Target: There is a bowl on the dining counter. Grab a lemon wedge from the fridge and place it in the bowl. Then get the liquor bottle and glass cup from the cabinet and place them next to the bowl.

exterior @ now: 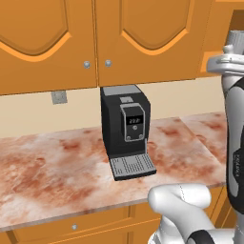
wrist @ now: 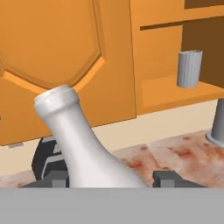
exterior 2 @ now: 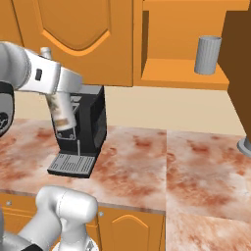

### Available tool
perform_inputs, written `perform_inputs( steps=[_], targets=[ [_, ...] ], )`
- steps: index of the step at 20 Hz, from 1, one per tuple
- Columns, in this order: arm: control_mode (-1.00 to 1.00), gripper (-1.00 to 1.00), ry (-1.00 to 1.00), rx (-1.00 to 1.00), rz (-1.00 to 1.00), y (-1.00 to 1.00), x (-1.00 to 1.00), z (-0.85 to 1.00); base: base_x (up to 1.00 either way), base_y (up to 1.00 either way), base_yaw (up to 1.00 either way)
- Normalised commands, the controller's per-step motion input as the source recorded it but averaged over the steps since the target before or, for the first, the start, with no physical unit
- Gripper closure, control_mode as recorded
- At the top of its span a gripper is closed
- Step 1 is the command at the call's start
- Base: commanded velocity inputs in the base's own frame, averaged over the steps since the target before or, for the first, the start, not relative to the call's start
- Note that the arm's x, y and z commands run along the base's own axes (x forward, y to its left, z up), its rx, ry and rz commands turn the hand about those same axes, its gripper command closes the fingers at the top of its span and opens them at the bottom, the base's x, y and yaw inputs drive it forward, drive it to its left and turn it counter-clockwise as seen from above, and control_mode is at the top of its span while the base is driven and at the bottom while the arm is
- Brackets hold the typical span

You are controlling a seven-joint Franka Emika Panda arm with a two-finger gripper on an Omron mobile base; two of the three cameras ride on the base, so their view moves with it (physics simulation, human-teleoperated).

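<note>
My gripper (wrist: 109,179) is shut on the liquor bottle (wrist: 78,140), a pale bottle whose narrow neck tilts up and to the left between the two dark fingertips (wrist: 168,178). In the right base view the gripper (exterior 2: 61,105) holds the bottle (exterior 2: 62,115) in the air in front of the coffee machine, above the counter. The glass cup (exterior 2: 208,55) stands upright on the shelf of the open cabinet (exterior 2: 181,68), to the right of the bottle; it is also in the hand view (wrist: 189,68). The bowl, lemon wedge, fridge and dining counter are out of view.
A black coffee machine (exterior: 125,128) stands on the marbled kitchen counter (exterior: 52,167) under closed orange cabinet doors (exterior: 143,38). The cabinet's open door (exterior 2: 240,63) juts out at the right. A grey round base (exterior 2: 245,144) sits on the counter below it.
</note>
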Motion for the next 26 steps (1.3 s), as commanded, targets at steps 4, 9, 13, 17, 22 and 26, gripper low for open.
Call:
perform_inputs(
  steps=[4, 9, 13, 17, 22, 26],
  targets=[
    [-1.00, 1.00, 0.01, 0.24, -0.02, 0.25, -0.12, -0.38, 0.00, 0.00, 0.00],
    [-1.00, 1.00, 0.00, 0.19, 0.00, 0.13, 0.00, -0.34, 0.00, 0.00, 0.00],
    [1.00, 1.00, 0.04, 0.06, 0.00, 0.02, -0.08, -0.21, -0.15, 0.07, 0.00],
    [1.00, 1.00, 0.00, 0.00, 0.00, 0.00, 0.00, 0.00, -0.95, 0.75, 0.00],
    [1.00, 1.00, 0.00, 0.00, 0.00, 0.00, 0.00, 0.00, -0.87, 1.00, 0.00],
    [1.00, 1.00, 0.00, 0.00, 0.00, 0.00, 0.00, 0.00, -0.65, 0.89, -0.02]
  ],
)
